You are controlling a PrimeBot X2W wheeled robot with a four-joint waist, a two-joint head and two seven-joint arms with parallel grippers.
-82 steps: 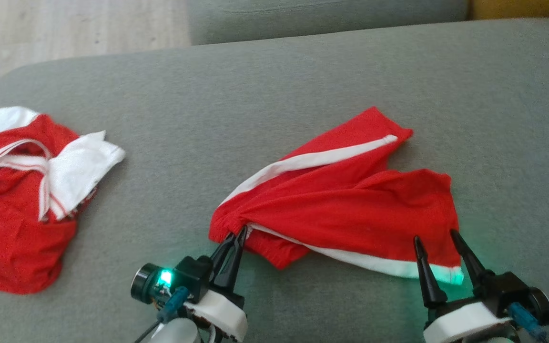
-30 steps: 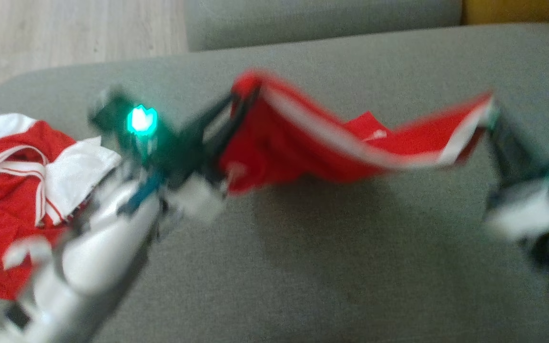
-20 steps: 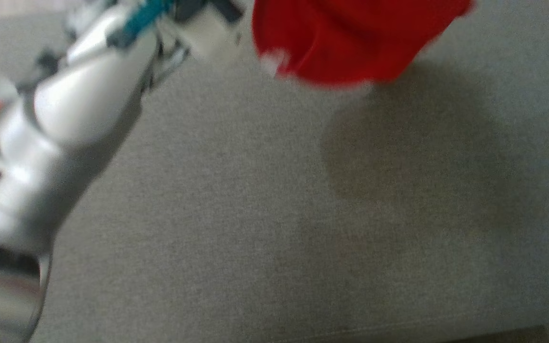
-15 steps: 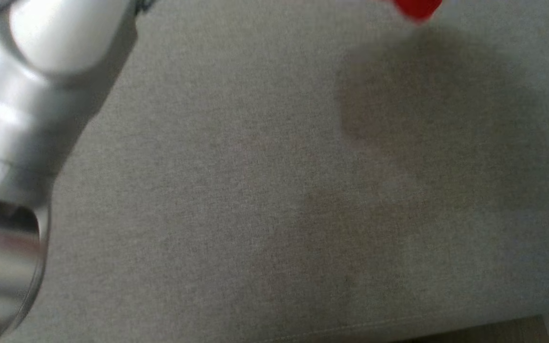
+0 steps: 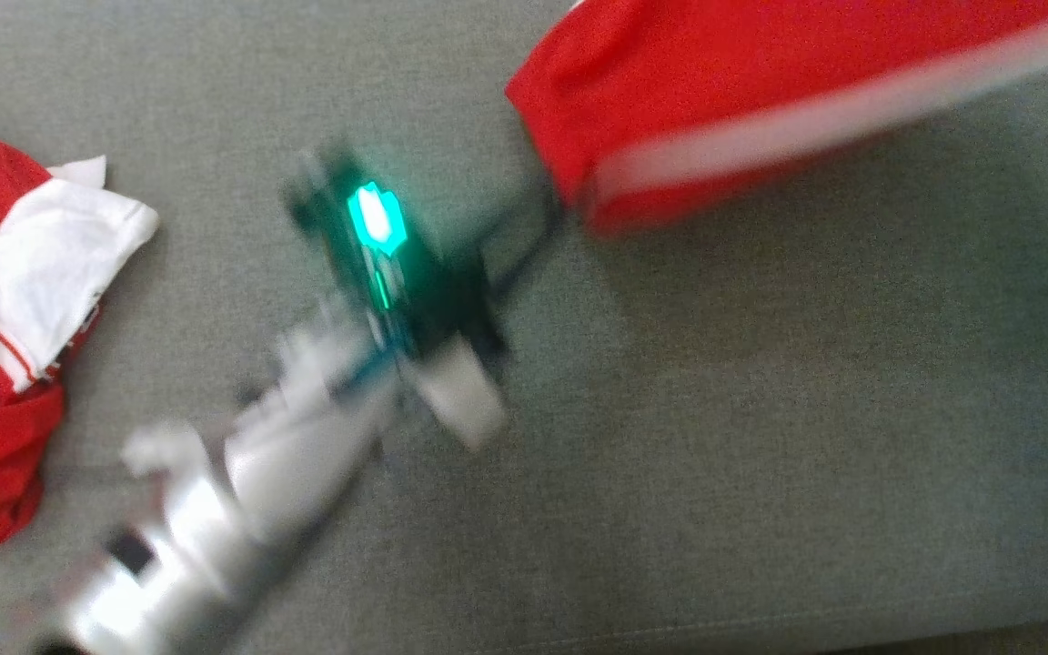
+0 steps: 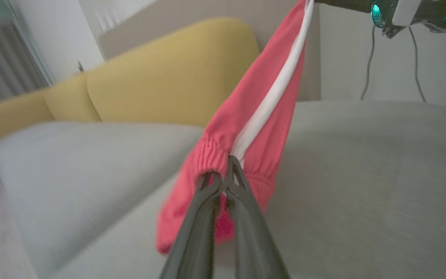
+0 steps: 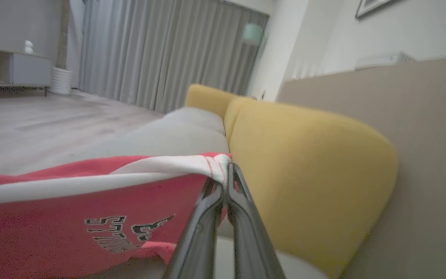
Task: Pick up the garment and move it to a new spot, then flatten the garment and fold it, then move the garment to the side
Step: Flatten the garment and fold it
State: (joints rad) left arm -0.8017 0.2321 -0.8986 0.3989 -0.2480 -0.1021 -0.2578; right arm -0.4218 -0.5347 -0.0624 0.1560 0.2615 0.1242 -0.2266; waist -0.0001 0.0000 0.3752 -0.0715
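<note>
Grey sofa cushion (image 5: 760, 455) lies under the red garment (image 5: 715, 82), stretched in the air between the left tool (image 6: 227, 164), pinching its waistband, and the right tool (image 7: 227, 168), pinching a white-trimmed corner.

Before me, the grey sofa cushion (image 5: 715, 437) bore a crumpled red-and-white pile of clothing (image 5: 5, 309) at my far left.
</note>
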